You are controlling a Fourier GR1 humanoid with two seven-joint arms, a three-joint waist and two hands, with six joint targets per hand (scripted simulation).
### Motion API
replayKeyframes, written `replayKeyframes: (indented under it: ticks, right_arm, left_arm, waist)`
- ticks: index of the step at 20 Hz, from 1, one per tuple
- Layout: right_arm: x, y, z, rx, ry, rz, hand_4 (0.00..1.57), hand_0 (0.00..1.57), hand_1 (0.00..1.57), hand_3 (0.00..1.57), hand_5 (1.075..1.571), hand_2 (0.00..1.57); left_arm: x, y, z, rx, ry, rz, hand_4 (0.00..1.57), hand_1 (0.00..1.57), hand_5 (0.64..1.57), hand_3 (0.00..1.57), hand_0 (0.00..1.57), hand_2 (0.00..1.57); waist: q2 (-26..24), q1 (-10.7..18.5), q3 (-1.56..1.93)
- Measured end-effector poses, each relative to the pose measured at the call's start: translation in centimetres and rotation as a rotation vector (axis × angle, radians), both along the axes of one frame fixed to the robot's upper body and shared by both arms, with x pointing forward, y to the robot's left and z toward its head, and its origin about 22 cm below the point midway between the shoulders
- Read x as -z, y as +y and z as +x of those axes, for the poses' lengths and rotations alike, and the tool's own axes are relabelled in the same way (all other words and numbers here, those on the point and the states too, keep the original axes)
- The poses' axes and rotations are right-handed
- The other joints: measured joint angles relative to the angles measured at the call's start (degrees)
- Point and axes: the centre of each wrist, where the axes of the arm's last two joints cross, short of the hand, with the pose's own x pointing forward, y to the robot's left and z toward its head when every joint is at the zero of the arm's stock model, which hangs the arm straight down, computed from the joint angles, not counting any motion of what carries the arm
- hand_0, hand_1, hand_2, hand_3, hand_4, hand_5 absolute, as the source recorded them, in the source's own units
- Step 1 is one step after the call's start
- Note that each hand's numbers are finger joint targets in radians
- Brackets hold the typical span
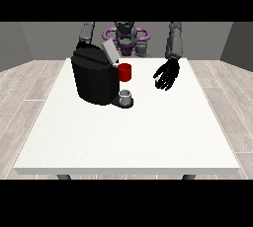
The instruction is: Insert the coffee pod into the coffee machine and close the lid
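Black, rounded coffee machine (pixel 95 79) sits left of frame centre on the white tabletop (pixel 148 137), its grey lid (pixel 109 51) tilted up. A red thing at the machine (pixel 125 72) shows on its right side. Small grey cylindrical cup stands on the machine's base plate, lower right of the body. Hand at the view's right (pixel 167 76) hangs above the tabletop, well apart from cup, fingers relaxed, holding nothing. Other hand hidden behind machine. Risk: the cup sits tight against the housing, so a sideways approach could knock it over. Grey plank floor, grey walls.
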Motion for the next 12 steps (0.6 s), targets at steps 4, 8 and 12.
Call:
replayKeyframes:
  ticks: [4, 8, 12]
  right_arm:
    - [0.3, 0.4, 0.4, -0.012, 0.007, -0.015, 0.0, 0.0, 0.0, 0.0, 1.571, 0.0]
    - [0.9, 1.0, 0.0, -0.018, 0.03, -0.02, 0.0, 0.0, 0.0, 0.0, 1.571, 0.0]
    - [1.4, 0.4, 0.6, -0.023, 0.034, -0.007, 0.0, 0.0, 0.0, 0.0, 1.571, 0.0]
  left_arm:
    - [0.1, -0.5, 0.6, 0.016, -0.002, 0.103, 0.34, 0.76, 1.571, 0.81, 0.76, 0.95]
    - [1.1, 0.1, 0.5, 0.036, 0.058, 0.2, 0.28, 0.88, 1.571, 0.82, 0.88, 1.0]
    - [0.9, -0.2, 1.0, 0.06, 0.095, 0.267, 0.39, 0.73, 1.571, 0.85, 0.73, 0.96]
  waist:
    - [0.53, -0.26, 0.01]
    - [-0.28, -0.53, 0.02]
    - [-0.07, -0.12, 0.08]
